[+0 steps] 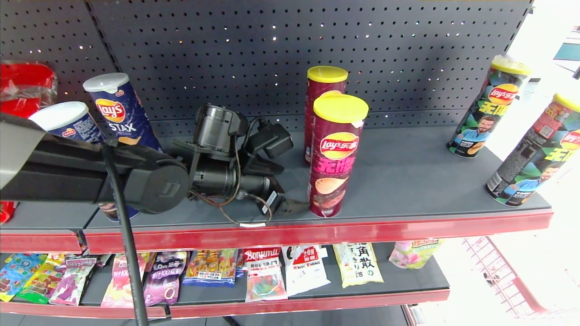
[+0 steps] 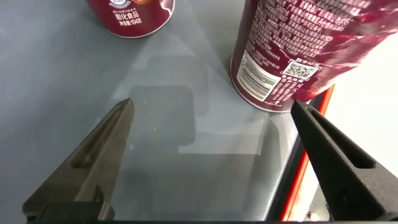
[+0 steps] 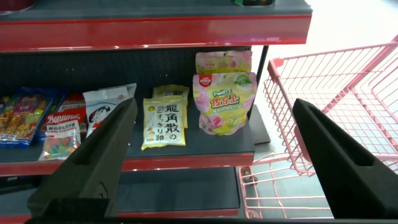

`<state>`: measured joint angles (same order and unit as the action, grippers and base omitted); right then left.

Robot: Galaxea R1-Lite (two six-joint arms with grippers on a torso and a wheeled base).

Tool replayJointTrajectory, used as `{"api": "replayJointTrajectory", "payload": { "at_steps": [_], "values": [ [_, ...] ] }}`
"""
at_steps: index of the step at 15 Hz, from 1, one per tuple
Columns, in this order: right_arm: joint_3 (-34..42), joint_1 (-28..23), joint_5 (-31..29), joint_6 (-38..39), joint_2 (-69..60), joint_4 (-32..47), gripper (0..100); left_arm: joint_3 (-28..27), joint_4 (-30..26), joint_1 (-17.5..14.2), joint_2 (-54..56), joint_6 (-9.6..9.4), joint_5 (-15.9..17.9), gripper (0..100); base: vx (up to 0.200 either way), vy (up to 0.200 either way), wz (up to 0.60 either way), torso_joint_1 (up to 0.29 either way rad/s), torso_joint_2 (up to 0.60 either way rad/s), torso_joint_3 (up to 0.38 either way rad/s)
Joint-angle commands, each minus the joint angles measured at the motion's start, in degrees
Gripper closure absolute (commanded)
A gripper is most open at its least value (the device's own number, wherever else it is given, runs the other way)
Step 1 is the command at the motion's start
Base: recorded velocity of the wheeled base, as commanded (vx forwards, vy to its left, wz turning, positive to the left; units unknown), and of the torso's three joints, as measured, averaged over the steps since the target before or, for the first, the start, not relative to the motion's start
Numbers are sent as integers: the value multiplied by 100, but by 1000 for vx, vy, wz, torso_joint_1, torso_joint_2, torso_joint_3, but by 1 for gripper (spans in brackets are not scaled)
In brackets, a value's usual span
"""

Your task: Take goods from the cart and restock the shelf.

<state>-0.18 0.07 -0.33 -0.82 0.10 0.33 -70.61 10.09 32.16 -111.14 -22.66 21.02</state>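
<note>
The left gripper (image 2: 212, 104) is hovering low over the top shelf (image 1: 408, 176), jaws spread wide and gripping nothing at all. The front purple can (image 1: 337, 154) is standing upright near the shelf's red lip, just beside one finger (image 2: 329, 155). Can't tell if it's actually touching. The back purple can (image 1: 324, 81) is standing right behind it, closer to the pegboard (image 1: 272, 45). Two blue cans (image 1: 120, 111) are sitting off to the left behind the arm. Two green cans (image 1: 487, 108) are standing well apart from the purple ones at the right end, the nearer one right at the corner. The right gripper (image 3: 215, 102) is hanging lower down, also wide open and carrying nothing. It's facing the lower shelf (image 3: 186, 163), where snack bags are sitting, a yellow bag (image 3: 165, 121) and a pair of pink bags (image 3: 225, 102) among them. The pink cart (image 3: 336, 93) is sitting just to the right of that shelf.
</note>
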Motion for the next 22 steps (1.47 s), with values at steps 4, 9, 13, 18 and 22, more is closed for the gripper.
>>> {"api": "replayJointTrajectory", "payload": {
  "at_steps": [4, 9, 13, 18, 22],
  "values": [
    [1, 1, -2, 3, -1, 2, 0, -14, 1, 1, -13, -1, -1, 0, 0, 0, 0, 0, 0, 0],
    [1, 1, -2, 3, -1, 2, 0, 21, -7, -17, 66, -1, -1, 0, 0, 0, 0, 0, 0, 0],
    [1, 1, -2, 3, -1, 2, 0, 750, -157, -333, 1103, 34, 17, 0, 0, 0, 0, 0, 0, 0],
    [1, 1, -2, 20, -1, 2, 0, 2596, -1115, -1019, 4030, 491, 52, 0, 0, 0, 0, 0, 0, 0],
    [1, 1, -37, 47, -1, 2, 0, 3598, -2512, -1484, 6860, 1528, 8, 0, 0, 0, 0, 0, 0, 0]
  ]
}}
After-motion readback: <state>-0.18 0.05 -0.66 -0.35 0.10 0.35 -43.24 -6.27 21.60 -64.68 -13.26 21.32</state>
